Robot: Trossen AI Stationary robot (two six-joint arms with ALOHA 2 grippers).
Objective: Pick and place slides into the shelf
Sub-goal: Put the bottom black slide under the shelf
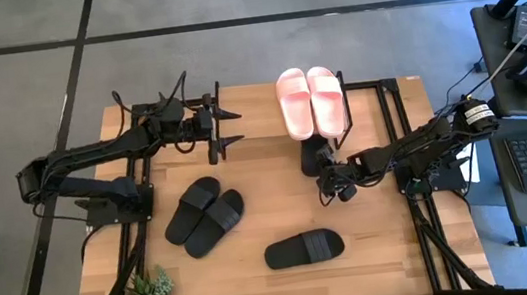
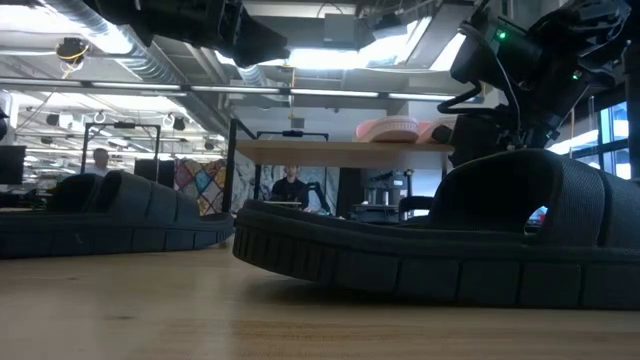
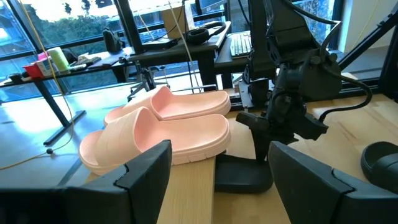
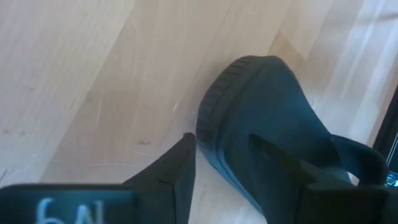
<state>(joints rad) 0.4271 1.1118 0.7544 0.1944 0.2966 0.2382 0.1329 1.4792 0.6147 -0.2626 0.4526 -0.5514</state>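
Observation:
A pale pink pair of slides [image 1: 310, 101] lies on the top board of the shelf [image 2: 340, 152] at the table's far side. My right gripper [image 1: 332, 174] is shut on one black slide [image 1: 313, 154] just in front of the shelf. A black pair [image 1: 203, 215] lies soles down mid-table. A single black slide [image 1: 304, 248] rests nearer the near edge and fills the low view's foreground [image 2: 430, 250]. My left gripper [image 1: 231, 129] hovers open, left of the pink pair, touching nothing. My right gripper [image 4: 221, 140] has the black slide's side rim [image 4: 214, 115] between its fingers. One finger [image 4: 183, 165] lies against the ribbed outer side of the sole, the other [image 4: 280, 162] over the footbed. The fingers slant down from the table's right. The slide's end [image 3: 239, 180] sits on the table by the shelf.
A small potted plant [image 1: 151, 294] stands at the near left corner. Black frame rails [image 1: 423, 218] run along the table's right side. Bare wood lies between the black pair and the single slide. Desks, monitors and people show in the room behind.

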